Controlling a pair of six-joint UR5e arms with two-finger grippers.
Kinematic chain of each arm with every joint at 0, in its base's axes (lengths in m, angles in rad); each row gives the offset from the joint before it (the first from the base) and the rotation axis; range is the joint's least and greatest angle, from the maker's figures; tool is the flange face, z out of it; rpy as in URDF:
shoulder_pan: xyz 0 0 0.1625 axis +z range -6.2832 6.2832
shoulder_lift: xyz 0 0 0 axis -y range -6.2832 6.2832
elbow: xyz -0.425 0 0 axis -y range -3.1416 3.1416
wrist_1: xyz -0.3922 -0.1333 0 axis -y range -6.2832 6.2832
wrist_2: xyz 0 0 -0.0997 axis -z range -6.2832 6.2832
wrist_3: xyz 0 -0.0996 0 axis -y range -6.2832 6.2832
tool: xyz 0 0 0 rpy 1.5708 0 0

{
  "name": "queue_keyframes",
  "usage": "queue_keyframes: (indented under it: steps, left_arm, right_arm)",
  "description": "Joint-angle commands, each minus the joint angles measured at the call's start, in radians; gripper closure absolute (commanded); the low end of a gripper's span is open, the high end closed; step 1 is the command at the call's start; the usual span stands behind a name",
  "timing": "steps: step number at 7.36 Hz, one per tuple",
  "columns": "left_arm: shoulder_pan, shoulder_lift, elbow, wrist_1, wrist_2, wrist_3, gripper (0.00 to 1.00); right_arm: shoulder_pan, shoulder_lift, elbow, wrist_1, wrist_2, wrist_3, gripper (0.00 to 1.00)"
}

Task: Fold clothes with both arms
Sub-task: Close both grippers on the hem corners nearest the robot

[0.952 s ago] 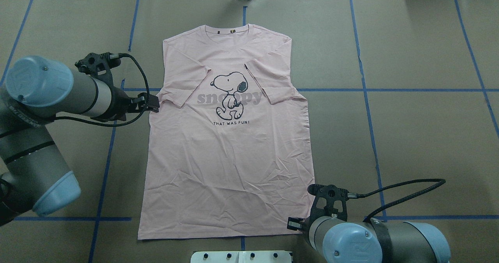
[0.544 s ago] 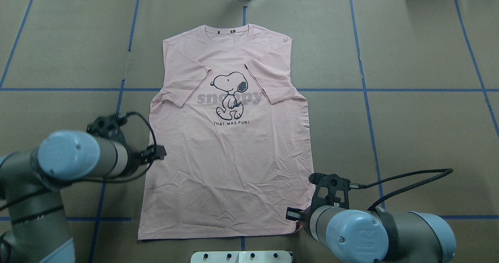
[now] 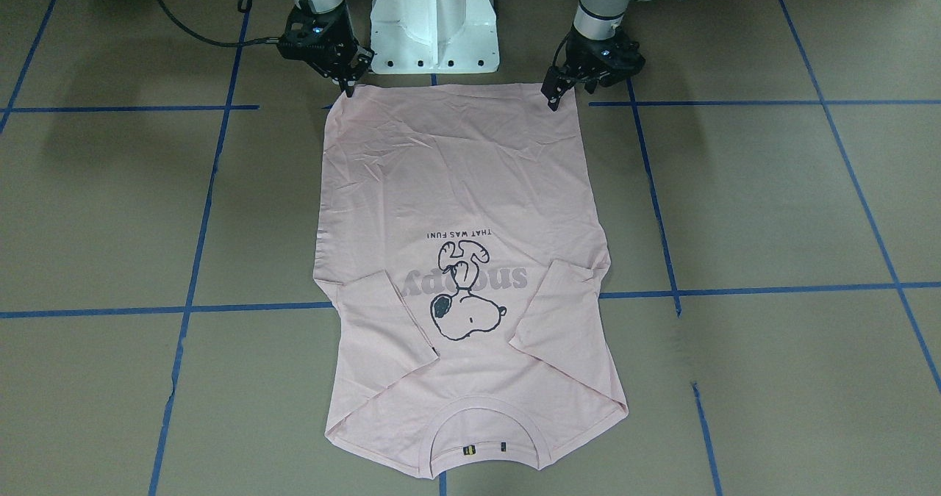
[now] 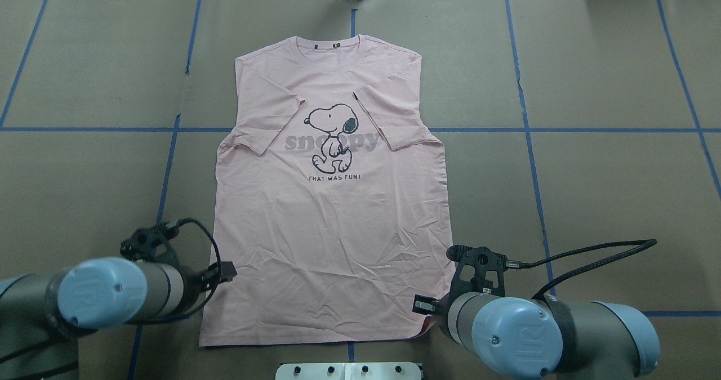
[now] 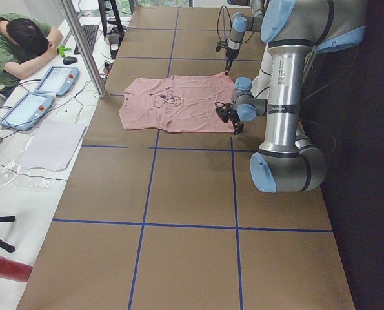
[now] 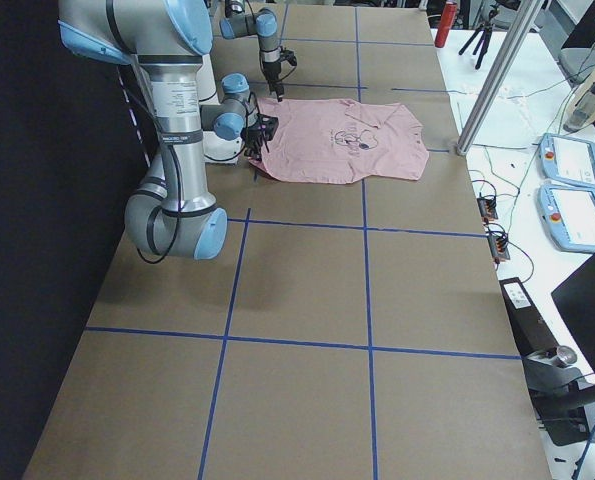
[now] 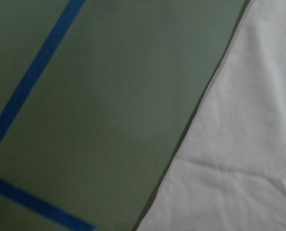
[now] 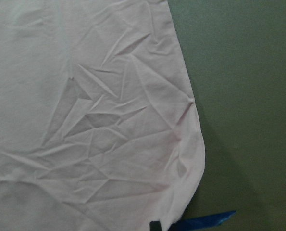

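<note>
The pink T-shirt (image 4: 332,228) is laid flat mid-desk (image 4: 591,200), its long axis running from near-edge hem to far collar. The left gripper (image 3: 551,101) is poised near its hem corner, though its jaws' state cannot be told; the right gripper (image 3: 346,87) is closed on the matching hem corner.

pink T-shirt (image 4: 332,222) print "snoopy", apparently "THAT WAS FUN!"

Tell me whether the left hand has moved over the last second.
Yes. The left hand has slid down the left edge of the pink T-shirt in the overhead view, from beside the folded sleeve toward the hem corner.
</note>
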Motion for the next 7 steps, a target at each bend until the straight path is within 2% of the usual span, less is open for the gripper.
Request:
queue_keyframes:
  steps: [1,3,4,5,7]
  left_arm:
    - [0.031,0.001,-0.003,0.010,0.005,-0.030,0.00]
    - [0.040,0.001,-0.003,0.012,0.003,-0.030,0.03]
    - [0.040,0.001,-0.004,0.012,0.003,-0.030,0.11]
    - [0.040,-0.001,-0.009,0.012,0.003,-0.031,0.34]
    - [0.043,-0.001,-0.011,0.012,0.003,-0.031,0.90]
  right_arm:
    - [0.001,0.002,-0.001,0.000,0.000,0.000,1.00]
    - [0.001,0.004,-0.001,0.000,0.000,0.000,1.00]
    - [0.001,0.002,-0.001,0.000,0.000,0.000,1.00]
    - [0.001,0.002,0.001,0.000,0.002,0.000,1.00]
    - [0.001,0.002,0.001,0.000,0.002,0.000,1.00]
